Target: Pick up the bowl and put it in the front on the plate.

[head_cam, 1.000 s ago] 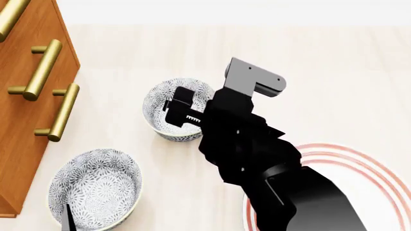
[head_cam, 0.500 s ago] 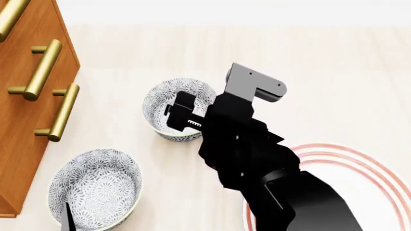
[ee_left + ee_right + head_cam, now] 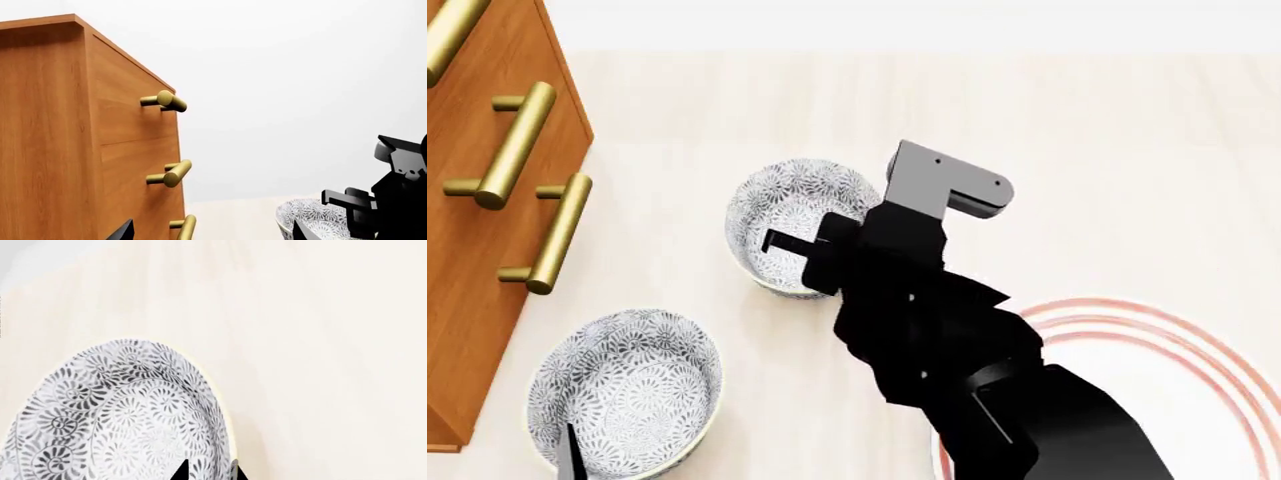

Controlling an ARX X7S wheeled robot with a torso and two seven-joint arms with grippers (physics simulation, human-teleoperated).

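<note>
Beyond the round white red-ringed plate point(image 3: 1174, 350) at the near right, the black right gripper point(image 3: 794, 255), jaws narrowed astride the rim, is gripping the farther small floral grey-blue ceramic bowl point(image 3: 787, 205), which looks rigid, glazed, slippery and breakable, so rim-pinching suits it.

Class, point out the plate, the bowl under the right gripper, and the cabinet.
plate point(image 3: 1228, 380), head view, red-ringed rim.
bowl point(image 3: 790, 195), head view, inside wall.
cabinet point(image 3: 467, 300), head view, wooden front.

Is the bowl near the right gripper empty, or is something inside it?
Empty as far as shown: the bowl shows only its floral pattern inside. The right gripper covers part of its near rim in the head view.
</note>
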